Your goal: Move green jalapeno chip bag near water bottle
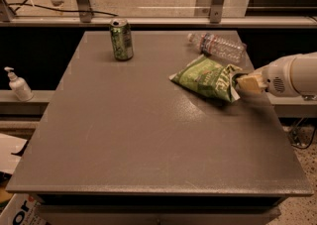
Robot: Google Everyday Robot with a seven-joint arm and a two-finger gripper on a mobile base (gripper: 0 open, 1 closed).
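Gripper (pixel 241 81) near right edge of table (pixel 124 135), clamped on right end of green jalapeno chip bag (pixel 205 78) | count: one bag, just beside one water bottle (pixel 218 46) at far right corner; one green can (pixel 121 39) near far edge | arm (pixel 292 74) reaches in slanting down from right.
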